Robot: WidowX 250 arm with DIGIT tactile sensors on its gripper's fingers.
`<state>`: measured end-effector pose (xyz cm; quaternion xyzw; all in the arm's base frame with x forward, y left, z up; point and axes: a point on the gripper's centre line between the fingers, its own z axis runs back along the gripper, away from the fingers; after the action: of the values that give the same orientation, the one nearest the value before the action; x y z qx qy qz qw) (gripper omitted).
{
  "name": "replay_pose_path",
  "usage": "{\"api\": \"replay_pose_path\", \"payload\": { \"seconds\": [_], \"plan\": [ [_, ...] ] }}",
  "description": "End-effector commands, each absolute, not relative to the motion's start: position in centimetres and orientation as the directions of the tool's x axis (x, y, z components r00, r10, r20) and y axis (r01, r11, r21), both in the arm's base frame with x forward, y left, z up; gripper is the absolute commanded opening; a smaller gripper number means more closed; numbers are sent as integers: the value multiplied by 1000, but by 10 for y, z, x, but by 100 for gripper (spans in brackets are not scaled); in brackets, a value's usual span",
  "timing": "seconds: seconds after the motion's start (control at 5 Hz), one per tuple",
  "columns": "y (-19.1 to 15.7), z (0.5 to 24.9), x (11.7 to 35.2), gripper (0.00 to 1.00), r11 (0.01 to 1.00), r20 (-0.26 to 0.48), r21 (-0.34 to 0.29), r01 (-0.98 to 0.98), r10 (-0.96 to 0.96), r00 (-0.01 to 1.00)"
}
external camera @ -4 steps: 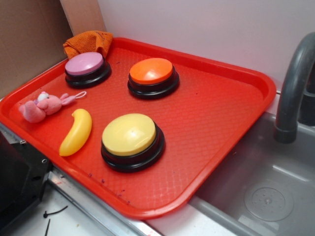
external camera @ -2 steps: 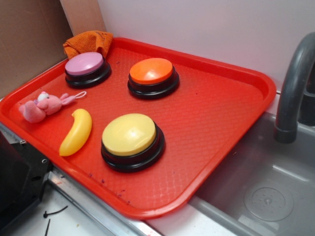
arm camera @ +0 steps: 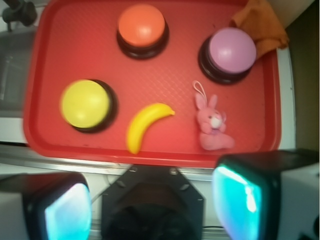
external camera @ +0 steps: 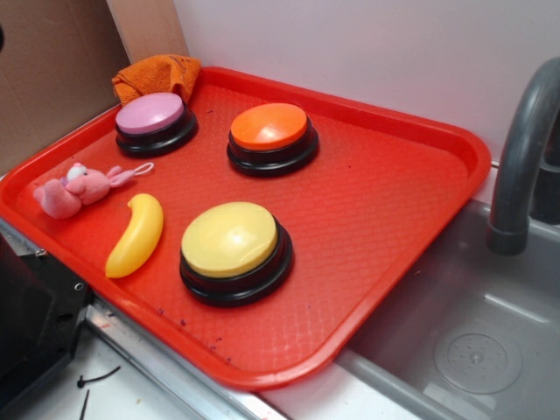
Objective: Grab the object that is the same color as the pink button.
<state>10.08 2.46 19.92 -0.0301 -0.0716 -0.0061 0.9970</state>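
The small fuzzy pink plush animal (external camera: 73, 189) lies on the red tray (external camera: 394, 201) near its left edge, loop string pointing toward the pink button (external camera: 153, 118). In the wrist view the plush (arm camera: 212, 125) sits at lower right of the tray (arm camera: 45, 75), just below the pink button (arm camera: 231, 50). My gripper (arm camera: 152, 210) is open and empty, its two teal-padded fingers (arm camera: 239, 200) wide apart, high above the tray's near edge and short of the plush. The gripper does not show in the exterior view.
A yellow banana (external camera: 136, 234) lies beside the plush. A large yellow-topped button (external camera: 232, 245) and an orange-topped button (external camera: 269, 131) stand on the tray. An orange cloth (external camera: 157, 74) sits at the back corner. A grey sink and faucet (external camera: 525, 157) are right; the black robot base (arm camera: 152, 200) is below.
Nothing on the tray has moved; a dark sliver appears at the top left edge of the exterior view.
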Motion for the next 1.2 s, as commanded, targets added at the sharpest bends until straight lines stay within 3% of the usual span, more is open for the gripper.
{"api": "replay_pose_path", "payload": {
  "seconds": [0.0, 0.4, 0.6, 1.0],
  "plan": [
    [67, 154, 104, 100, 1000, 123, -2, -18, 18, 992],
    [93, 94, 122, 100, 998, 63, 56, -37, 34, 997],
    [100, 64, 129, 100, 999, 54, 11, -42, 42, 998],
    [100, 27, 130, 100, 997, 1, 14, -72, 72, 997]
  ]
}}
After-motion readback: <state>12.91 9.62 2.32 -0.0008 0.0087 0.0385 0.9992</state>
